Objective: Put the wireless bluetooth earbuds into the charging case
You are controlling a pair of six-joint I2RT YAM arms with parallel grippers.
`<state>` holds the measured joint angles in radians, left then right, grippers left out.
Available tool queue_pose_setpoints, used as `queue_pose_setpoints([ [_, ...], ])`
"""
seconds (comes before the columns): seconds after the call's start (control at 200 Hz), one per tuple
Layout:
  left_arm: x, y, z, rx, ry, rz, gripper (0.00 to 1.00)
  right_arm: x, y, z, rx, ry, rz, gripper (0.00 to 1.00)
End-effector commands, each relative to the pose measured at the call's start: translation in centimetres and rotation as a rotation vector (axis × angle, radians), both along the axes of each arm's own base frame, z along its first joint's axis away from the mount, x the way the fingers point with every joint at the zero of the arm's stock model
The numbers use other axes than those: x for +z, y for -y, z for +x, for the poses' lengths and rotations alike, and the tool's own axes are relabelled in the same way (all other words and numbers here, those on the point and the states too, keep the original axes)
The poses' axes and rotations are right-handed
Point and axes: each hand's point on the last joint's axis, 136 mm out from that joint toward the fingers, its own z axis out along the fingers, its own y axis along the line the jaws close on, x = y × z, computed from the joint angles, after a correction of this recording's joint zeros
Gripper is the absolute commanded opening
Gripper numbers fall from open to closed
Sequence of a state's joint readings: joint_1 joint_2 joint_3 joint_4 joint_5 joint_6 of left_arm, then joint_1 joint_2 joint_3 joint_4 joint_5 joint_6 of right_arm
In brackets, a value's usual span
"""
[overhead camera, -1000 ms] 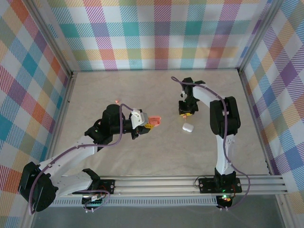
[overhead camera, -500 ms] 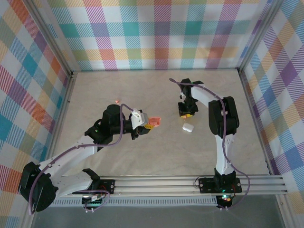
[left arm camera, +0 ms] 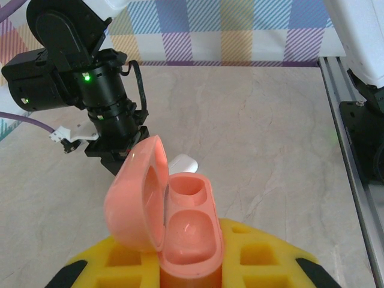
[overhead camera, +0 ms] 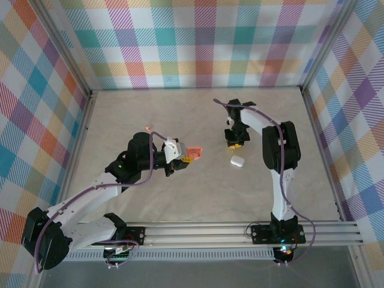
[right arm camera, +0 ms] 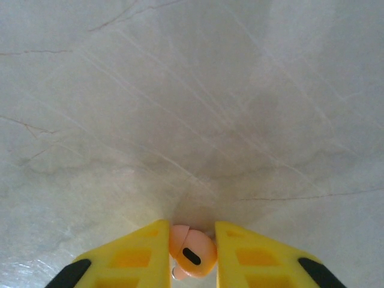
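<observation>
Charging case [left arm camera: 186, 228]: clamped in left pincer [overhead camera: 188, 159], lid hinged back, both wells empty and facing up, presumably held steady for loading. Right pincer [right arm camera: 191, 233], low over desk [overhead camera: 198, 192], pinches one earbud [right arm camera: 193, 258]. Second earbud [overhead camera: 147, 127] lies on desk, far-left, well apart.

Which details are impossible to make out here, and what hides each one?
Top external: the loose earbud is too small to show which way it lies.
Right wrist: whether the gripped earbud, between the fingers of the right pincer, rests on the table; the downward view hides it.
Left wrist: the base of the charging case is cut off by the lower edge.
</observation>
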<state>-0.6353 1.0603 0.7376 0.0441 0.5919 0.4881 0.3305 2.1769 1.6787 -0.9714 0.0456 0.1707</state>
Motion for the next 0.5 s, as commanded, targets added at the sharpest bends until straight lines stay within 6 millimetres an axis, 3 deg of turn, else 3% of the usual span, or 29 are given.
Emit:
queue_pose_setpoints([
  [0.0,1.0,0.3,-0.7,-0.025,0.029,-0.011,0.00,0.5,-0.5,-0.2,0.023,-0.003,0.003,0.18],
  [0.495,1.0,0.7,-0.3,-0.016,0.022,-0.056,0.00,7.7,-1.6,0.6,0.059,0.175,0.103,0.14],
])
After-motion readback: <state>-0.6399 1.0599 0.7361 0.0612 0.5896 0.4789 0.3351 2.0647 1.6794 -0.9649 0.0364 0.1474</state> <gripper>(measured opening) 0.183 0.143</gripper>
